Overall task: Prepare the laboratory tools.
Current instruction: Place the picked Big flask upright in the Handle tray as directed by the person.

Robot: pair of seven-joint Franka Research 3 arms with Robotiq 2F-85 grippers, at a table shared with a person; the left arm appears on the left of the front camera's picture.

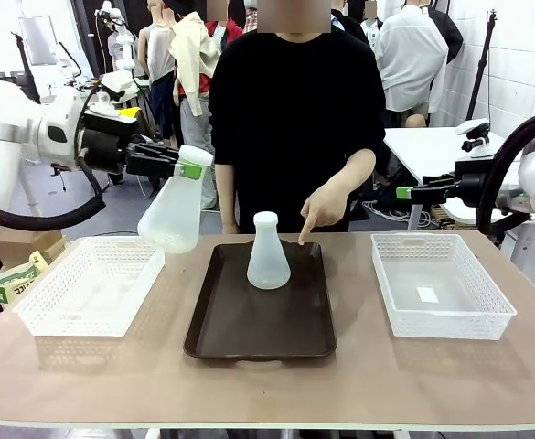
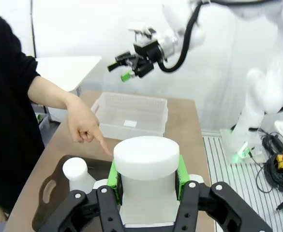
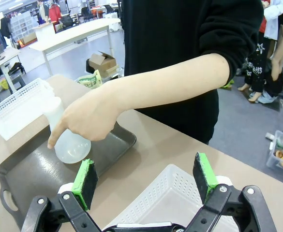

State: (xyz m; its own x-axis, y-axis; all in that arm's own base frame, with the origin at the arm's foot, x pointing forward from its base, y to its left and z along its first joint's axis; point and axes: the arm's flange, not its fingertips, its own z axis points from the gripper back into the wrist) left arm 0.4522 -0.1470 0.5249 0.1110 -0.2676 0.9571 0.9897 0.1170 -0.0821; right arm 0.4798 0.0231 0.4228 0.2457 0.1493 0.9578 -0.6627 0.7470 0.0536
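- Two flasks: one (image 1: pixel 268 251) upright on the brown tray (image 1: pixel 249 334), centre; one (image 1: pixel 174 210) aloft at ten o'clock, neck clamped by the left gripper (image 1: pixel 190 169).
- Two mesh baskets (image 1: pixel 84 293), at nine and three o'clock.
- Right gripper (image 3: pixel 146 181) spread apart, empty.
- One person's hand (image 1: pixel 320 208) points at the tray.

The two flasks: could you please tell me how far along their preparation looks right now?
Done: one flask stands upright on the brown tray. In hand: the left gripper is shut on the second flask at its neck, holding it in the air, tilted, above the left basket. Left: setting it down, probably where the person's hand points; the right gripper is open, holding nothing.
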